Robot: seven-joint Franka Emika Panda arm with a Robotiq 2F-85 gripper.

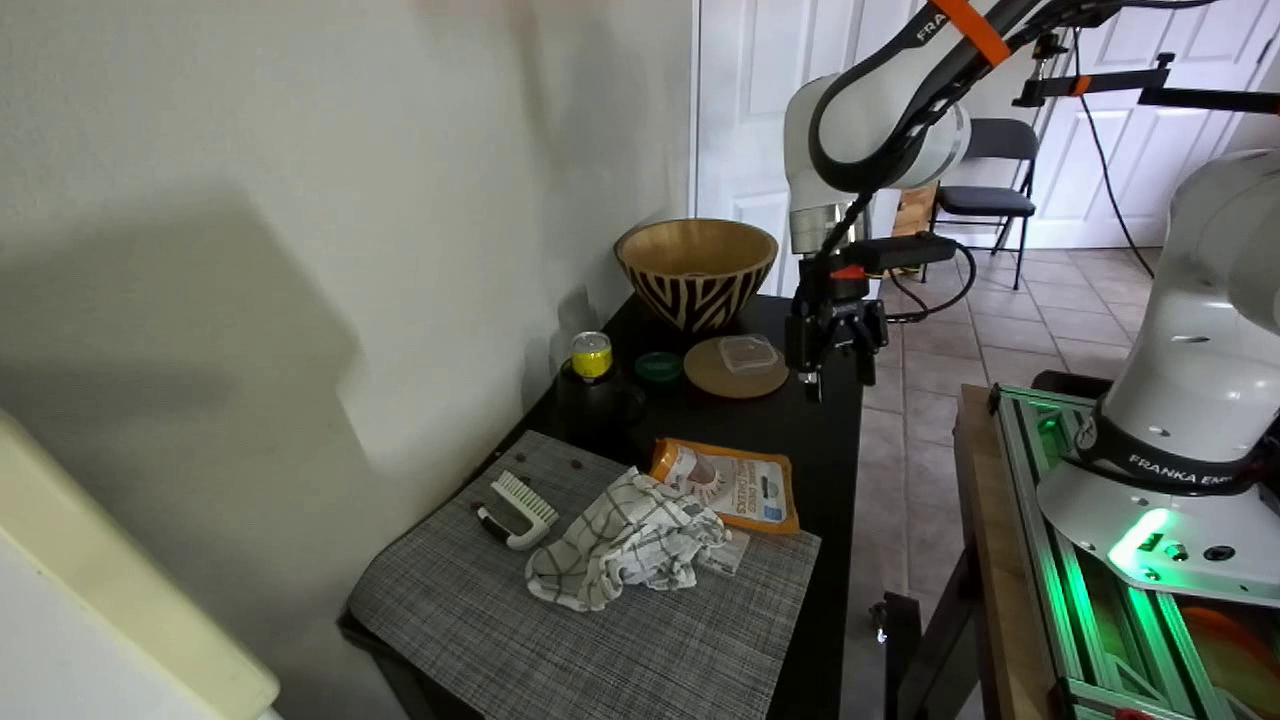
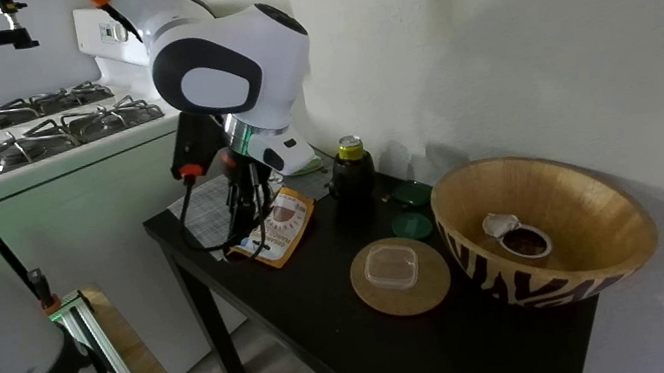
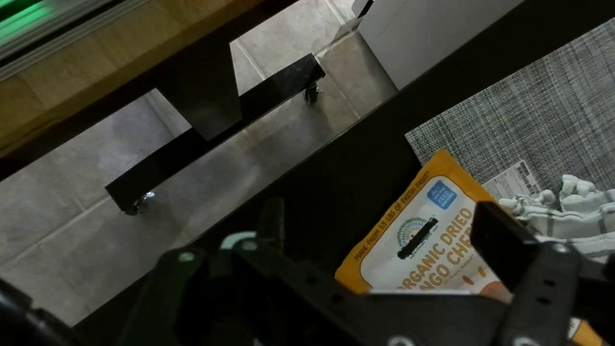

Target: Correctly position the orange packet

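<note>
The orange packet [image 1: 730, 485] has a white label and lies flat, label up, partly on the black table and partly on the grey mat. It also shows in an exterior view [image 2: 291, 219], partly hidden behind the gripper and its cable. In the wrist view the packet [image 3: 423, 240] lies below the jaws, its lower part hidden by the gripper body. My gripper [image 1: 840, 375] is open and empty, in the air near the table's edge, apart from the packet. In the wrist view the gripper's fingers [image 3: 386, 223] stand wide apart, one in front of the packet's side.
A checked cloth [image 1: 630, 540] lies against the packet on the grey mat [image 1: 650, 660], with a brush [image 1: 520, 510]. A dark mug with a can [image 1: 591, 355], a round board with a clear lid [image 2: 391, 266], green lids [image 2: 411, 225] and a large bowl [image 2: 542, 227] stand beyond.
</note>
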